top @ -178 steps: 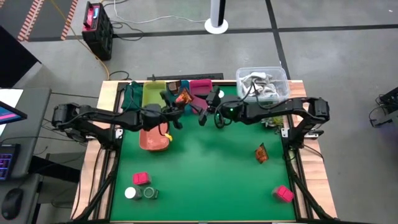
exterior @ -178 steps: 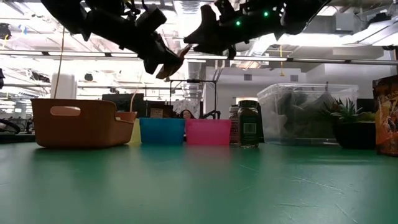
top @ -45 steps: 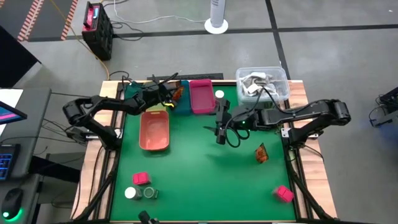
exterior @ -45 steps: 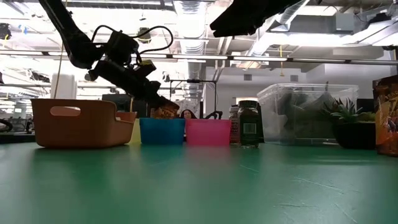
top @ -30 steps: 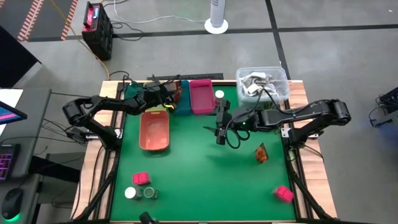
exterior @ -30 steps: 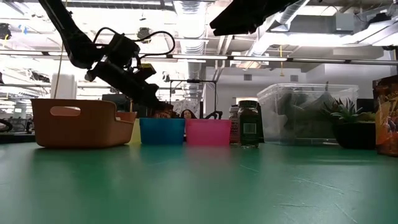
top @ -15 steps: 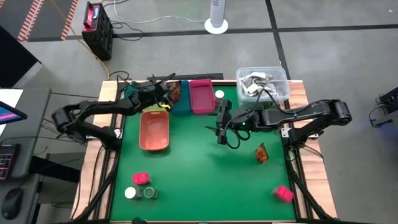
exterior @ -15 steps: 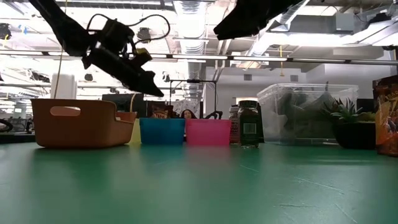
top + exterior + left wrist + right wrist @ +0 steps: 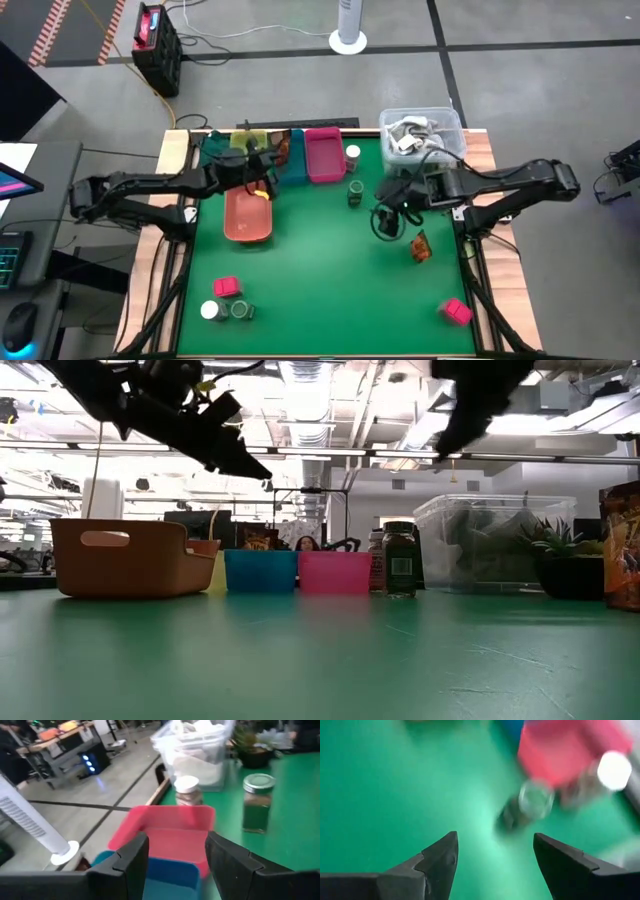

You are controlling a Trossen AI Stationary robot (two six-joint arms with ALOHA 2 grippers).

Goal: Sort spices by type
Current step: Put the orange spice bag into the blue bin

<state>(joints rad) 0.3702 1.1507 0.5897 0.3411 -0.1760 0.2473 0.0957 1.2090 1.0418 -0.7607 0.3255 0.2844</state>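
Note:
My left gripper (image 9: 266,172) (image 9: 177,840) hangs open and empty over the far end of the orange tray (image 9: 248,214), level with the blue tray (image 9: 292,160). A brown-orange packet (image 9: 284,150) lies in that blue tray. My right gripper (image 9: 381,198) (image 9: 495,840) is open and empty, raised just right of a dark green jar (image 9: 355,190) (image 9: 400,560) that stands on the mat. A white-lidded jar (image 9: 352,153) stands beside the pink tray (image 9: 322,156). Another packet (image 9: 420,245) lies on the right. Pink cubes (image 9: 227,288) (image 9: 457,312), a white-lidded jar (image 9: 209,310) and a green jar (image 9: 241,310) sit near the front edge.
A yellow tray lines the far edge beside the blue and pink ones. A clear tub (image 9: 420,132) fills the far right corner, with a small plant (image 9: 565,555) near it. The middle of the green mat (image 9: 320,270) is bare.
My left gripper has risen and drawn back from the blue tray toward the left and near side; the packet stays in that tray. My right gripper has swung toward the table's right, uncovering the dark green jar.

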